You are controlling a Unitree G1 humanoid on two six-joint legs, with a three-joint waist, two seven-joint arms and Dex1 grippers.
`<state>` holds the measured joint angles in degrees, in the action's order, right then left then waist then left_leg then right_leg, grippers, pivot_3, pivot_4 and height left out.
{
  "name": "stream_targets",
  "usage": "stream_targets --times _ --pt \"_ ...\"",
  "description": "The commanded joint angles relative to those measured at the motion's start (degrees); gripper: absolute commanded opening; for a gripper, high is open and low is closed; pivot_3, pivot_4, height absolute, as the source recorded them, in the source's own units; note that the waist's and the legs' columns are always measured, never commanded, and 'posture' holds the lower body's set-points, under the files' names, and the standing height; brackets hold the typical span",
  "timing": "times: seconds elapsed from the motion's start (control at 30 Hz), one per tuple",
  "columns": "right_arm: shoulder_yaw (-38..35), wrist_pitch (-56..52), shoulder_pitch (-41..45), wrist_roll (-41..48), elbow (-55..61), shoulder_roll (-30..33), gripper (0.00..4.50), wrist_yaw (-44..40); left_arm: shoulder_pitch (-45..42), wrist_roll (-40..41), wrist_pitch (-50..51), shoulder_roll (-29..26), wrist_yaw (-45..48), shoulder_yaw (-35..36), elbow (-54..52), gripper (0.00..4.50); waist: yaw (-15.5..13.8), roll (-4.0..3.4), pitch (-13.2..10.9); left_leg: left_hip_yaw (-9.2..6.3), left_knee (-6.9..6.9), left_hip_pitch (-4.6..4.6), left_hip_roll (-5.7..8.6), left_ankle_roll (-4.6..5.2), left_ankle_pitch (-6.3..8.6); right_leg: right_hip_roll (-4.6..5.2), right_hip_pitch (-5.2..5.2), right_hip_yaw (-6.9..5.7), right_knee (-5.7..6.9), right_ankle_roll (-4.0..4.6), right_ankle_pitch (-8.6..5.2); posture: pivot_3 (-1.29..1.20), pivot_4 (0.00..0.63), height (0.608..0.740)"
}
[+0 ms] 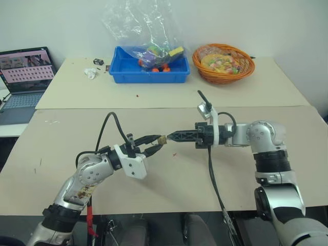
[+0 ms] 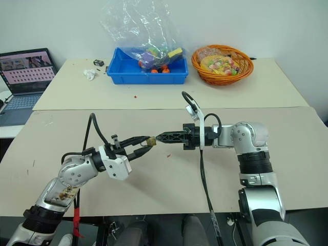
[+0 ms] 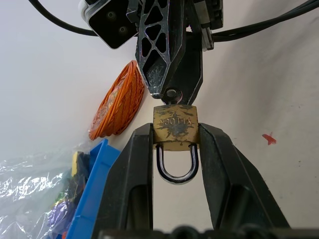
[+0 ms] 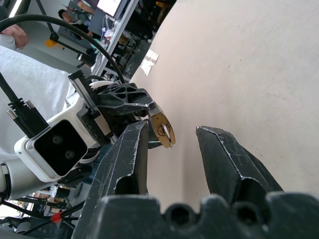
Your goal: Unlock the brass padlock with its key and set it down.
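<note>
In the centre of the left eye frame, the left end effector (image 1: 154, 146) grasped the brass padlock (image 3: 175, 127) above the surface (image 1: 246, 174), shackle closed. The right end effector (image 1: 171, 137) touched its keyhole face, partly open; its load we could not tell. We judged the unlocking turn was next

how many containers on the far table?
2: a blue plastic bin left of centre, with a clear bag spilling out of it, and an orange woven basket just right of it. The bag may hide something smaller.
</note>
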<state>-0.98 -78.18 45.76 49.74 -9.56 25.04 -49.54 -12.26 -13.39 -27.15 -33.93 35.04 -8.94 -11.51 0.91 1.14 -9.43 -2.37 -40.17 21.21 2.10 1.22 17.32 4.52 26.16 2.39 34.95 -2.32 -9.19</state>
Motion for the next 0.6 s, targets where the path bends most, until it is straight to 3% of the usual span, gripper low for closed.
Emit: stream_targets --times 0.03,0.1,0.33,0.6 --pt "-1.5 -0.7 0.1 1.2 2.0 0.2 2.01 -0.1 0.2 1.2 0.3 -0.3 -0.1 0.4 -2.6 0.81 0.0 0.0 0.0 0.0 0.0 0.0 0.0 0.0 0.0 0.0 0.0 0.0 0.0 0.0 0.0 0.0 0.15 0.735" --pt "-1.4 -0.8 0.1 1.2 2.0 0.2 2.01 -0.1 0.2 1.2 0.4 -0.3 -0.1 0.4 -2.6 0.81 0.0 0.0 0.0 0.0 0.0 0.0 0.0 0.0 0.0 0.0 0.0 0.0 0.01 0.0 0.0 0.0 0.15 0.735" --pt "-1.8 -1.5 0.1 1.5 2.1 -0.2 0.05 0.2 0.2 1.1 0.7 -0.2 -0.1 0.3 -2.9 0.81 0.0 0.0 0.0 0.0 0.0 0.0 0.0 0.0 0.0 0.0 0.0 0.0 0.0 0.0 0.0 0.0 0.15 0.735" --pt "-2.7 -2.5 0.4 1.9 2.5 -1.3 0.05 1.5 0.1 1.1 0.9 -0.3 -0.1 0.3 -3.0 0.81 0.0 0.0 0.0 0.0 0.0 0.0 0.0 0.0 0.0 0.0 0.0 0.0 0.01 0.0 0.0 0.0 0.15 0.735"
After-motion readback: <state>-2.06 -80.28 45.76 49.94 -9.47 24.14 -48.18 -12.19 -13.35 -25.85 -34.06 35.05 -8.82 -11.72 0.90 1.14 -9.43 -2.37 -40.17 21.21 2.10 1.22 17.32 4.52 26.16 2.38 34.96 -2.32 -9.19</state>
